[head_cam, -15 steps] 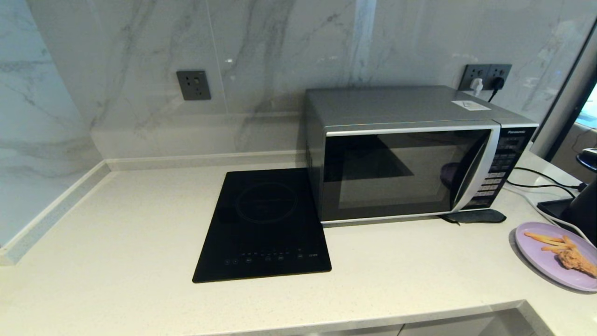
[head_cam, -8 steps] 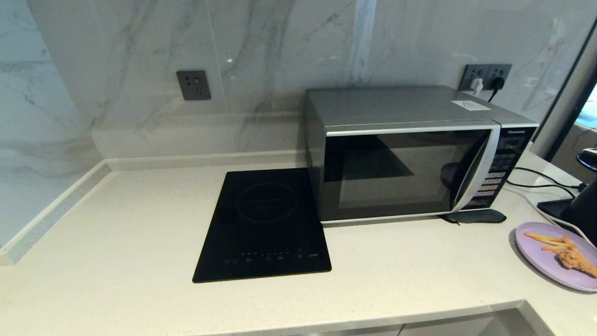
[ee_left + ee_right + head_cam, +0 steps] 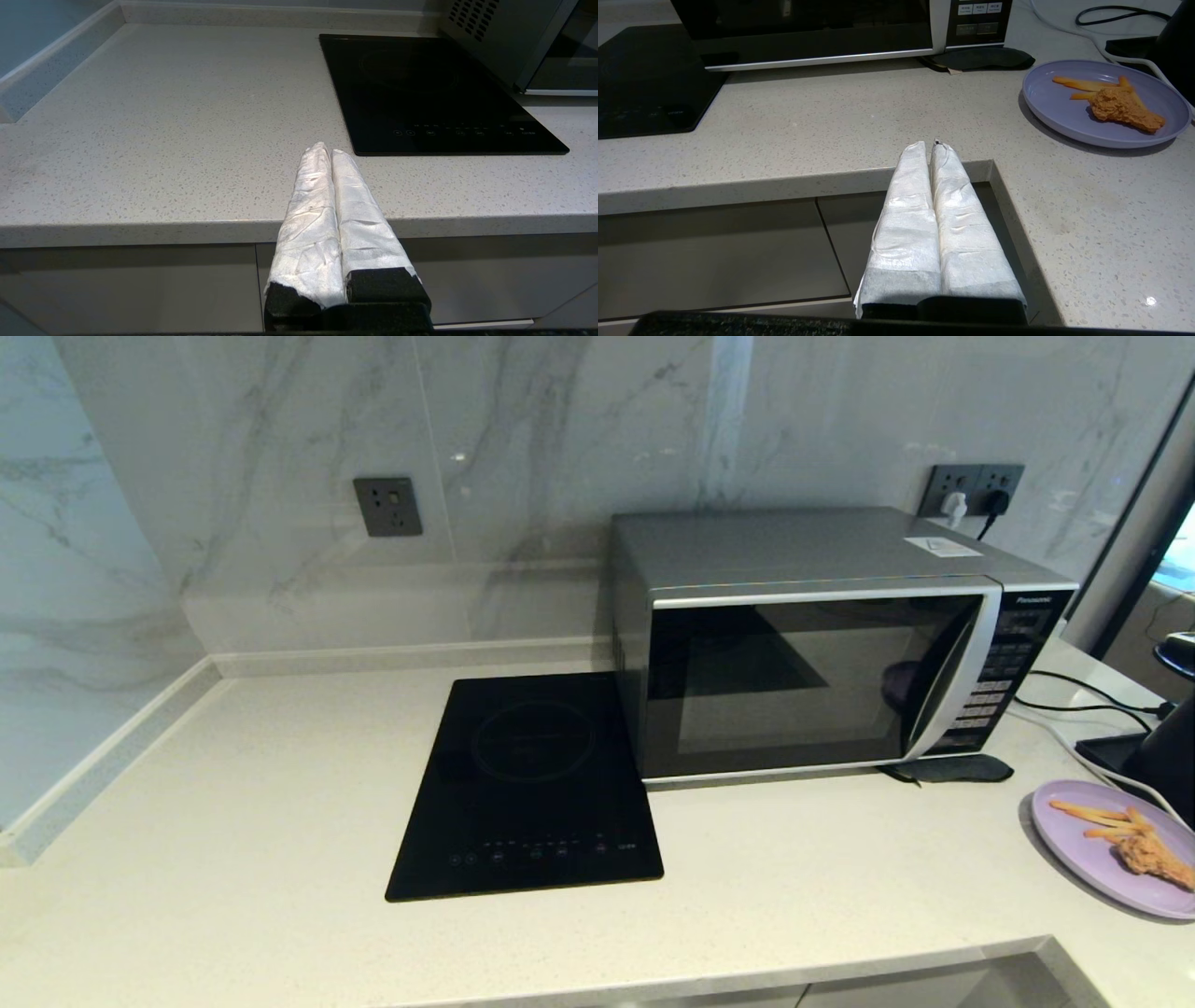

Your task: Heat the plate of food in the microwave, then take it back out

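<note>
1. The left gripper (image 3: 331, 151) hung parked off the worktop (image 3: 233, 821) edge near the induction cooktop (image 3: 527, 784), jaws closed on nothing.
2. The microwave (image 3: 812, 644) stood shut; opening it by the curved handle (image 3: 948, 681) probably came first, pulled along the door's swing.
3. The right gripper (image 3: 930, 145) waited with jaws closed and empty, before the worktop edge.
4. The plate of food (image 3: 1111, 847) rested on the worktop, right of the microwave.

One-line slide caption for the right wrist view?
Right gripper shut and empty, short of the counter edge; plate of food on the counter beside the closed microwave.
</note>
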Tool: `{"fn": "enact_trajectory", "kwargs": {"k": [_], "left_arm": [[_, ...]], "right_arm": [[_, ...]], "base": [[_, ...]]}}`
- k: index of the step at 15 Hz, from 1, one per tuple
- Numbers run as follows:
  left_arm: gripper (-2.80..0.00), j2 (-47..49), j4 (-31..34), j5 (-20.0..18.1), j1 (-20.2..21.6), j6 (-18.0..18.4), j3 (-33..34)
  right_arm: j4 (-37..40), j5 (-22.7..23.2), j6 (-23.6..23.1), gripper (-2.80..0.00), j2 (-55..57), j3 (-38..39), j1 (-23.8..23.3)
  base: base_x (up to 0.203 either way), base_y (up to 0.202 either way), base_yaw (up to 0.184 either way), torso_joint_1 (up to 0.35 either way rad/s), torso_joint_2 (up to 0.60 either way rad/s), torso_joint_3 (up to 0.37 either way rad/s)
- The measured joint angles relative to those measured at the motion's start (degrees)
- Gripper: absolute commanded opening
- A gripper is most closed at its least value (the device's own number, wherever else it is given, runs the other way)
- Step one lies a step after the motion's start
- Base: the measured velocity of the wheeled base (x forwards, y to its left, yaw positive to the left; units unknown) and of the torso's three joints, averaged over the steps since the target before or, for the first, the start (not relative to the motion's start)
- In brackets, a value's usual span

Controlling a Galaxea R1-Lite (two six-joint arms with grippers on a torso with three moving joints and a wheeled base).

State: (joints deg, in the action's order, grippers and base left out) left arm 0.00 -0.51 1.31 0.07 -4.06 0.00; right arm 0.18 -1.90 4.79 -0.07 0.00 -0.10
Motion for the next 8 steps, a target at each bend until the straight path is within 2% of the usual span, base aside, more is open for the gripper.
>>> {"fn": "enact_trajectory", "kwargs": {"k": [8], "left_arm": [[-2.8, 0.0, 0.0, 0.0, 0.0, 0.0, 0.0]], "right_arm": [[0.0, 0.0, 0.0, -2.8, 0.0, 0.0, 0.0]], "base": [[0.0, 0.0, 0.0, 0.0, 0.0, 0.0]]}}
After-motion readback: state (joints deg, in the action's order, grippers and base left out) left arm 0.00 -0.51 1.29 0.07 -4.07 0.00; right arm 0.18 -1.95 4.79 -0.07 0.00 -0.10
